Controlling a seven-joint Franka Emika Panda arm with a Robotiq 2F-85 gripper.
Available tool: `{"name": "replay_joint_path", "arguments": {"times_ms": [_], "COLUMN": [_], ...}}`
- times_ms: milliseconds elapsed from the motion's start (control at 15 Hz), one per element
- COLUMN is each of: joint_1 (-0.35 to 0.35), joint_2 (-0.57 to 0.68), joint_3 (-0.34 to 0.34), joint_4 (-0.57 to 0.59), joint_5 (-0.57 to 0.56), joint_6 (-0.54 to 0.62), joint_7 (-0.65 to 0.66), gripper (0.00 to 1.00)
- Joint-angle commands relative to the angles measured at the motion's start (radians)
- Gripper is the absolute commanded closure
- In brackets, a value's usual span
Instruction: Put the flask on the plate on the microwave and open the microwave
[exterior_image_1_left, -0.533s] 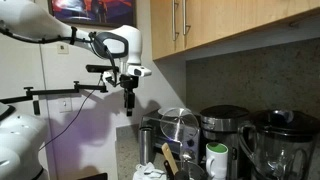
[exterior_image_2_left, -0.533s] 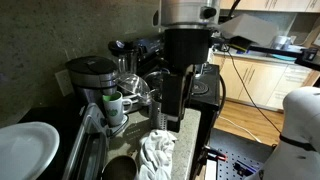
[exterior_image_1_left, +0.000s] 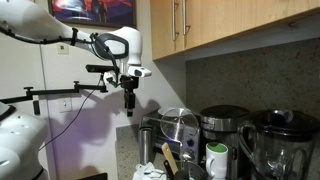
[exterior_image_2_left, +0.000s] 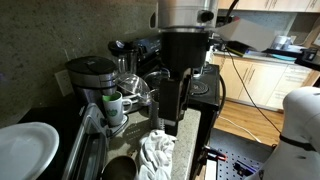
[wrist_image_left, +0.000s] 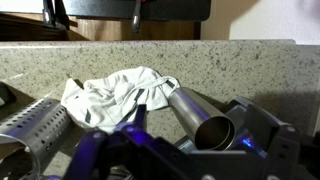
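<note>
Gripper (exterior_image_1_left: 128, 108) hangs high over the counter end, well above everything. In the wrist view the fingers look spread with nothing between them; the exterior views are too small or side-on to confirm. Flask (exterior_image_1_left: 146, 138) stands upright at the arm's end of the appliance row; the plate (exterior_image_1_left: 180, 122) lies flat. I can pick out the microwave, though clutter and the gripper partly hide it. Task reads as not started.

Risks:
- Flask is slim, smooth metal. An off-centre pinch tips it into the plate or the cooker (exterior_image_1_left: 225, 125).
- Neighbours are tight: white cloth, microwave. Wide fingers coming down could clip one.
- Plate lying flat: a nudge could make it slide or fall.
- White cloth (wrist_image_left: 115, 92) and steel flask (wrist_image_left: 205, 122) lie under the wrist camera. A straight descent from here likely lands on those.
</note>
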Motion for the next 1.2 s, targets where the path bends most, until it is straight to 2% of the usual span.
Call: {"name": "replay_joint_path", "arguments": {"times_ms": [0,267,600,1133], "joint_1": [-0.004,0.003,0.013,0.040], "joint_2": [0.117,0.255,0.387,0.397], "joint_3": [0.069,0.133,0.165,0.158], "joint_4": [0.035,0.032,0.003,-0.049], "joint_5": [-0.019,-0.060,-0.127,-0.128], "joint_6": [0.093,0.239,0.351,0.379], "joint_7": [0.026,0.055,0.129,0.186], "gripper": [0.00,0.00,0.00,0.00]}}
